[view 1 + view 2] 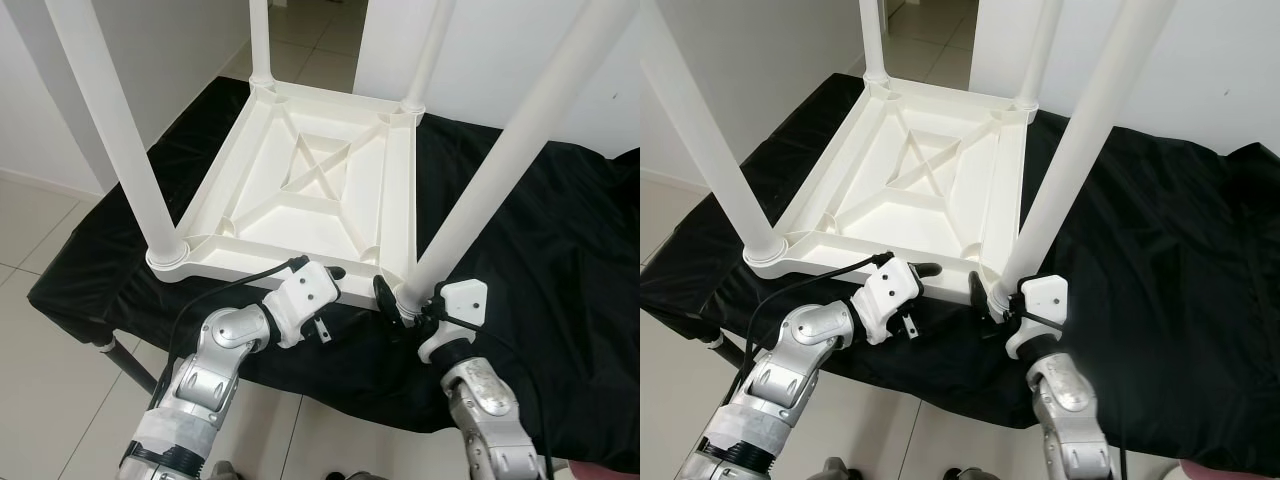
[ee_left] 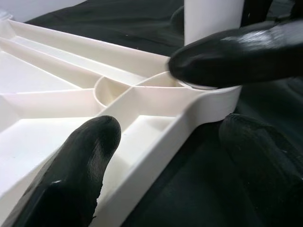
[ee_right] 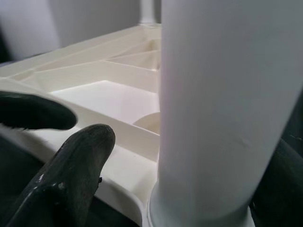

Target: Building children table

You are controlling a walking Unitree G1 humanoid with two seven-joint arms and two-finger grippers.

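We see the white children's table [image 1: 310, 190] lying upside down on a black cloth [image 1: 540, 250], four legs up. The right gripper [image 1: 400, 305] is open around the near right leg [image 1: 470, 210] at its base. The left gripper [image 1: 325, 285] straddles the table's near rim, fingers apart.

Premises appear domestic: pale tiled floor [image 1: 40, 250], plain white walls [image 1: 180, 50], and an open doorway [image 1: 320, 35] leading to further tiling. A black cloth [image 1: 560, 250] covers the tabletop [image 1: 110, 345].
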